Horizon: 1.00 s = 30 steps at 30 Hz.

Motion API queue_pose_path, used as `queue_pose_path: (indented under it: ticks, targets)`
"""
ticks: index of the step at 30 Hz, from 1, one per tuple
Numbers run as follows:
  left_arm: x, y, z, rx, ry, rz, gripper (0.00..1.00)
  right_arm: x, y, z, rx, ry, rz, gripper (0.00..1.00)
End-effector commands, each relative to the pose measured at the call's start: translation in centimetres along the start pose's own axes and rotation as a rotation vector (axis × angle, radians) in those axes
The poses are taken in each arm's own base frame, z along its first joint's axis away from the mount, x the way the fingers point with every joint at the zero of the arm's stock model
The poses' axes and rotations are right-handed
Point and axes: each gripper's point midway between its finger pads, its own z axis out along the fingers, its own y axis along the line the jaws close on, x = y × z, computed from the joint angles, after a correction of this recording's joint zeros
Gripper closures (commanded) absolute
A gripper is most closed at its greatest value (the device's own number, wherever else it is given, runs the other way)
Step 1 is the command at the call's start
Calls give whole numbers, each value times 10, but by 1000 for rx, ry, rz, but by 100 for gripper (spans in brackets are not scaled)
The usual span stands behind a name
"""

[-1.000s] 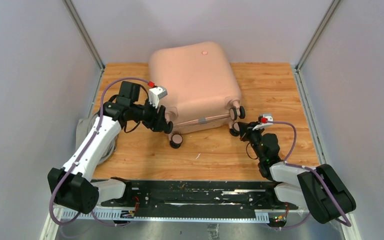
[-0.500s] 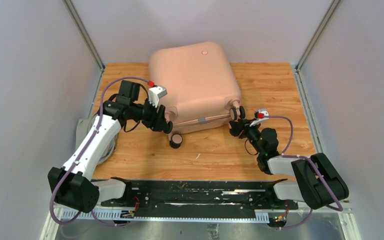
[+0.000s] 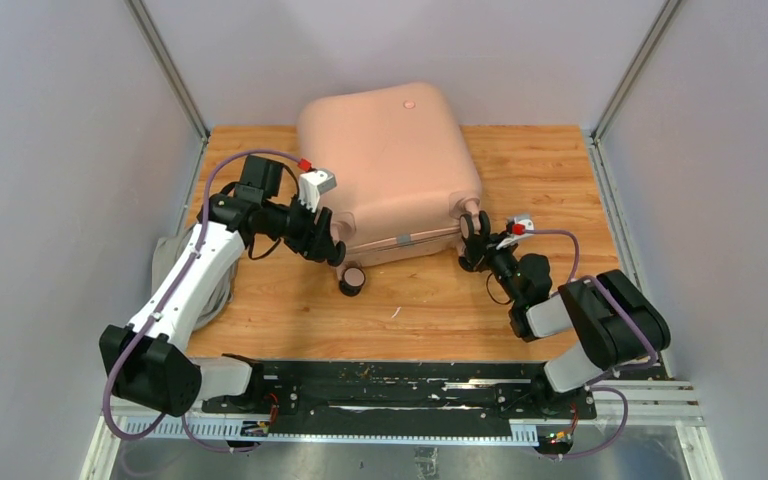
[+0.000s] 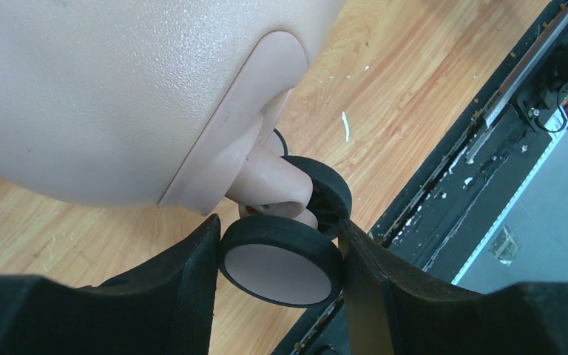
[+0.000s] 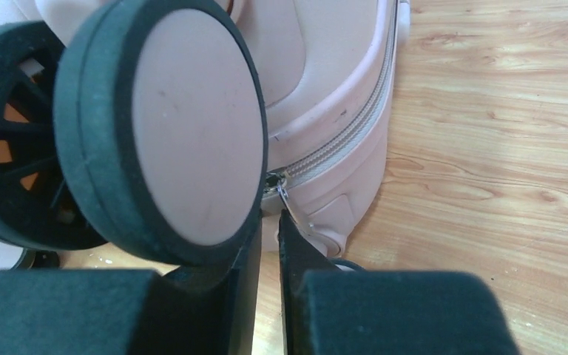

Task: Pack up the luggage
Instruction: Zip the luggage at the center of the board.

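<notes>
Two claws work the near corners of one closed case. The pale pink hard-shell suitcase [image 3: 390, 160] lies flat at the far middle of the wooden table [image 3: 560, 170], with its wheels toward the arms.

The left gripper [image 4: 277, 228] is clamped on the near-left caster wheel [image 4: 281, 268], a finger pressed to each side of its black tyre. That looks like a bracing hold, meant to stop the case sliding while the other arm works.

The right gripper [image 5: 268, 225] sits low beside the near-right caster wheel [image 5: 192, 126]. Its fingers are drawn almost together, with the tips at the metal zipper pull [image 5: 276, 186] on the corner seam. Whether the tab is actually pinched I cannot tell. Reaching for the pull suggests that zipper work is the step in hand.

Both shell halves meet, so whatever is inside is hidden. A grey cloth [image 3: 163, 262] lies outside the case at the table's left edge, under the left arm.
</notes>
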Motion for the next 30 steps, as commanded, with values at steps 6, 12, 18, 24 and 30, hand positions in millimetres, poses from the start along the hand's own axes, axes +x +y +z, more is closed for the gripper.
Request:
queue_pose_path:
  ticks: [6,12,18,24,30]
  targets:
    - [-51,-23,-18,88,-160,133,100,-30,-8,19,-3,-131,5,89]
    - [-52,-21,-20,76,-163,143,100,-49,2,18,-42,-179,-15,100]
    - [-54,-22,-24,71,-174,149,100,-44,8,15,-71,-159,9,100]
    - [-55,-31,-22,126,-177,135,100,-39,32,14,-129,-146,34,100]
    - [-53,-49,-9,239,-146,94,100,-36,81,22,-206,-154,39,100]
